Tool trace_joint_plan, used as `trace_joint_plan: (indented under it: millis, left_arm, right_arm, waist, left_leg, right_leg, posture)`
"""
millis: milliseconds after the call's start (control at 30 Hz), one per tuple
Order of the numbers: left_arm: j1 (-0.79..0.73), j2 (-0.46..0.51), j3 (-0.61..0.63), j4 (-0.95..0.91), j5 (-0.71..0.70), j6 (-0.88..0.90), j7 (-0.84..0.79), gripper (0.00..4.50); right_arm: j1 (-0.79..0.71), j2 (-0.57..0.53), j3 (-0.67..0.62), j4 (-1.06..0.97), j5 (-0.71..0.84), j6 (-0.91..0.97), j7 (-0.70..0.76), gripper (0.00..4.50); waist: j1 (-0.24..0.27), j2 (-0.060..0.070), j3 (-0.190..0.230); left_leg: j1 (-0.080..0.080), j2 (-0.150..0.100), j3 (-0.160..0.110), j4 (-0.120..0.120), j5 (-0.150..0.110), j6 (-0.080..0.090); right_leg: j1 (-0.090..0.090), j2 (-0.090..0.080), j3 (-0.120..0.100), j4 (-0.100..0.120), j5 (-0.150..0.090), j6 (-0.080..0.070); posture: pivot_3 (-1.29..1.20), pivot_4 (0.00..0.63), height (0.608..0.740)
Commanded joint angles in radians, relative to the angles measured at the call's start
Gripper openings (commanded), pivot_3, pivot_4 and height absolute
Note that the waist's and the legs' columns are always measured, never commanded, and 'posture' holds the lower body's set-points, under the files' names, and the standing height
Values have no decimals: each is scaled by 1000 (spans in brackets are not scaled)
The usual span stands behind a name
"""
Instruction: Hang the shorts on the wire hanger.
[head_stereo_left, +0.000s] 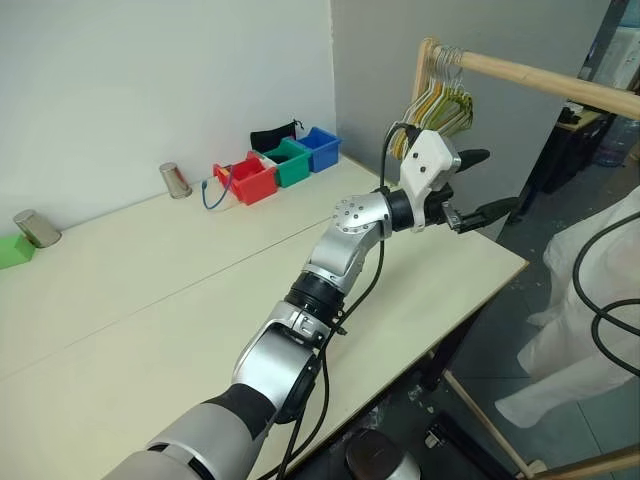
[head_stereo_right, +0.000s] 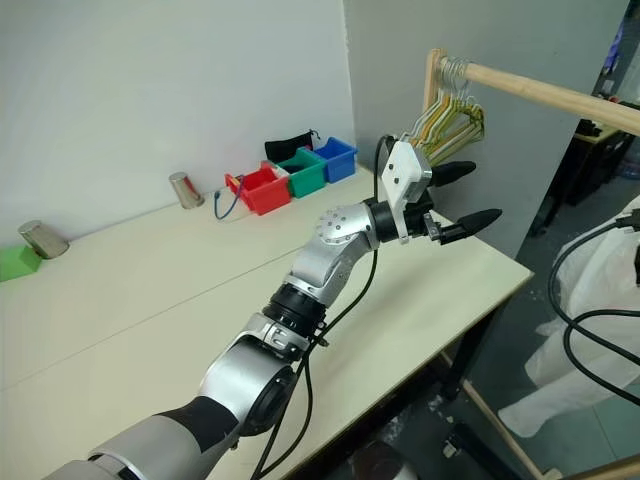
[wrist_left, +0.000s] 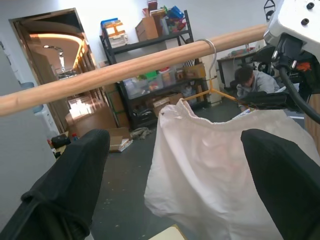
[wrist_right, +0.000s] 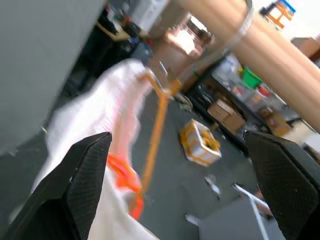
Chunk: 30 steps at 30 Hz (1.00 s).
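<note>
The shorts (wrist_left: 215, 165) hang on the wire hanger (wrist_left: 220, 92). The white cloth drapes down from the hanger's orange-tan wire, and the hanger's hook sits over the wooden rail (wrist_left: 125, 67). In the head views the shorts show as white cloth (head_stereo_left: 590, 300) hanging low at the right, past the edge of the table (head_stereo_left: 150, 300).

The left gripper (head_stereo_left: 478, 185) is held out in the air near the end of the table, pointing toward the shorts. Its two black fingers (wrist_left: 65, 190) are wide apart and hold nothing. The right gripper (wrist_right: 175, 185) is close to the hanger and the rail. Its fingers are wide apart too, and nothing is between them.

More hangers (head_stereo_left: 440, 105) hang in a bunch at the far end of the rail. Small red, green and blue bins (head_stereo_left: 280, 165) sit at the back of the table.

The job looks nearly done, since the shorts are already on the hanger and both grippers are empty. What seems left is for the arms to pull away.
</note>
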Motion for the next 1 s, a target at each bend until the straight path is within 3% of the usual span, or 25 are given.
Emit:
trace_joint_plan:
  millis: [33, 300, 500, 633, 1000]
  left_arm:
    - [37, 63, 50, -99, -6, 55, 33, 4500]
    - [183, 231, 102, -276, 22, 168, 111, 4500]
    - [296, 329, 144, -410, 39, 250, 190, 4500]
    - [430, 375, 216, -567, 67, 357, 337, 4500]
    - [695, 341, 366, -867, 91, 568, 630, 4500]
  right_arm:
    - [-109, 79, 85, 30, -2, -128, 15, 4461]
    - [-257, 234, 255, 212, -19, -328, 43, 4461]
    - [-341, 395, 307, 365, -6, -476, 71, 4461]
    - [-388, 528, 393, 556, -13, -661, 115, 4461]
    - [-398, 701, 470, 805, -38, -867, 153, 4461]
  waist:
    - [4, 1, -1]
    - [70, 4, -3]
    - [178, 4, -3]
    - [248, 4, -4]
    - [550, 1, -6]
  left_leg:
    - [1, 0, 0, 0, 0, 0]
    - [2, -1, -1, 0, 0, 0]
    - [2, -2, -5, 6, 0, 0]
    - [-1, -2, -8, 12, 0, 0]
    - [-19, -3, -12, 14, 4, -8]
  right_leg:
    - [1, 0, 0, 1, 0, 0]
    - [1, -1, 0, 3, 0, 0]
    - [0, -2, -2, 8, 1, 1]
    - [-2, -1, -2, 10, 6, -3]
    - [-22, -1, -3, 12, 12, -6]
  posture:
    - [-560, 0, 740]
    - [-431, 0, 740]
    - [-334, 0, 740]
    - [-212, 0, 740]
    - [48, 0, 740]
